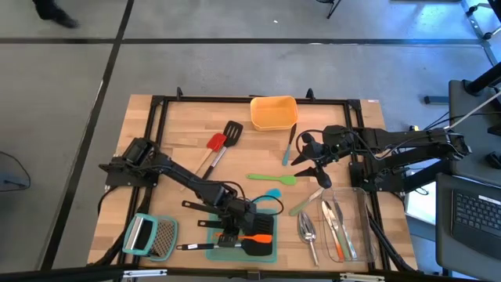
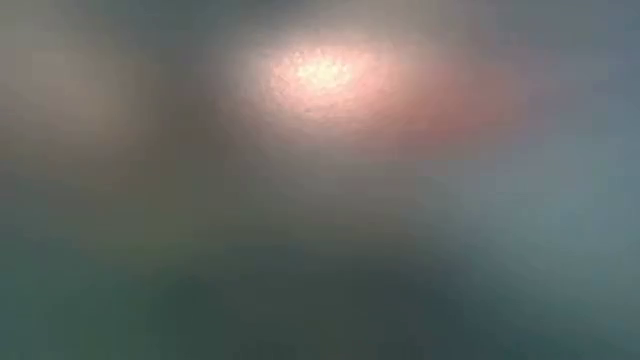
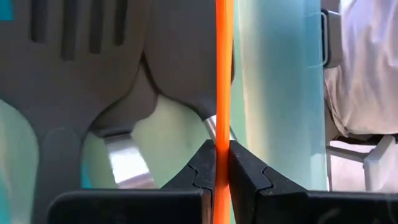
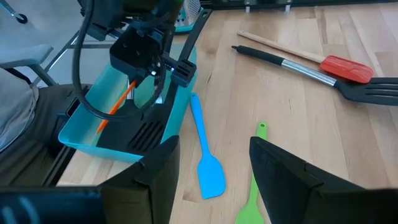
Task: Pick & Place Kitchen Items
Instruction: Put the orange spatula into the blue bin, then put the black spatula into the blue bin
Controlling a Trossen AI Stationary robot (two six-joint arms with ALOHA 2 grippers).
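From above, we see the left gripper down inside the teal bin at the near edge of the table, where an orange turner and a black turner lie; we judge it is setting the orange one in place there. The right gripper hovers right of centre, above bare wood, between the orange tub at the far edge and the clear tray at the near right, which holds cutlery. A red spatula, a second black turner, a green spatula and a blue spatula lie loose on the table, and a metal scoop and a green-handled spreader rest just left of the tray. The low view shows only blur. In the left wrist view we see the jaws pinched tight on the thin orange edge, with grey turner blades beyond against the teal wall. In the right wrist view the right fingers stand wide apart and empty, apparently waiting over the blue and green spatulas.
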